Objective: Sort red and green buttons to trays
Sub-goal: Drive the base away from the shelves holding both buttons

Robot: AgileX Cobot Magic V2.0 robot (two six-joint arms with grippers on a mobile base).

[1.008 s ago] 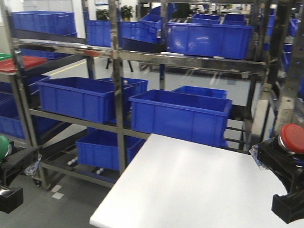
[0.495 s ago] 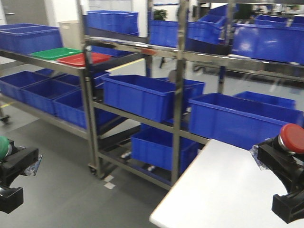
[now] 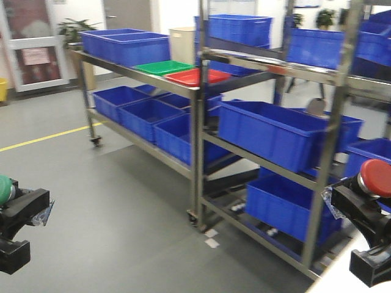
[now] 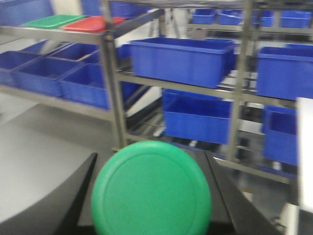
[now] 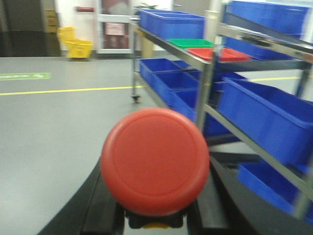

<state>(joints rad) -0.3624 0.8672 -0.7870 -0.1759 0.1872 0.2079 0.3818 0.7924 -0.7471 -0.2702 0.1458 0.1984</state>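
At far left, hanging low and level, clamping the green button [image 3: 5, 188] tight in the left gripper [image 3: 18, 210], with open grey floor [image 3: 122, 195] ahead. Up on the rack's [image 3: 197, 152] top shelf, lying side by side: green tray [image 3: 164, 67], red tray [image 3: 197, 77]. At far right, pinching the red button [image 3: 376, 177] in the right gripper [image 3: 357, 204], above a white table corner [image 3: 342, 282].

Bright, even indoor light throughout. Both wrist views are soft with motion blur, and pale glare washes the grey floor [image 3: 122, 201].
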